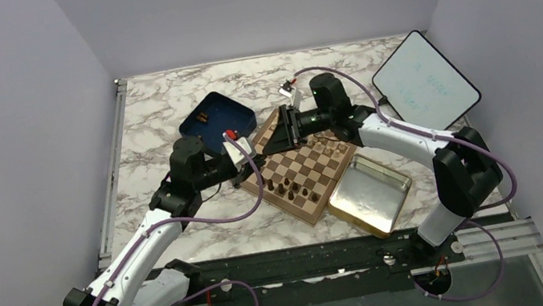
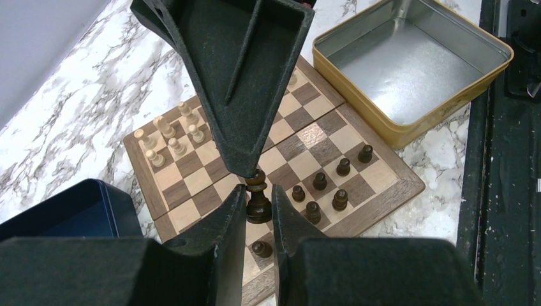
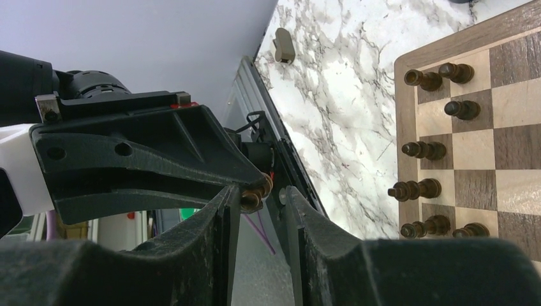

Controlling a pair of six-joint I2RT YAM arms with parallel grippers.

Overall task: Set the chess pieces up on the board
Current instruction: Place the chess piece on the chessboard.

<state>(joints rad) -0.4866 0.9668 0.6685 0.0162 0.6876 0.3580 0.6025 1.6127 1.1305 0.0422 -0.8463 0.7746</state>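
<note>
Top view: marble table [image 1: 165,112] fills mid-frame. White panel [image 1: 424,81] lies at upper right. The board [image 1: 312,175] sits at centre, turned like a diamond. Gold-rimmed tray [image 1: 371,191] is just beside the board's lower-right edge, open side up. Blue box [image 1: 230,114] is just up-left of the board, with something small and brown inside, too small to identify.

Both arms converge over the board's upper-left corner.

The left gripper [image 2: 258,189] is clamped on 1 dark piece [image 2: 258,203], held upright between its fingers at bottom centre of the left wrist view. In that view the other arm's tip reaches from the top of the frame to the head of the same piece.

The right gripper [image 3: 261,189] has its jaws apart with a clear gap. In the right wrist view the piece sits at their mouth near 1 finger only, not pinched.

7 other dark pieces [image 2: 319,181] stand on the board, right of and below the held one in the left wrist view, in a loose diagonal. Pale pieces [image 2: 175,146] bunch at the board's left corner in that frame. 7 are visible in all, and the arm's tip hides part of the board.
</note>
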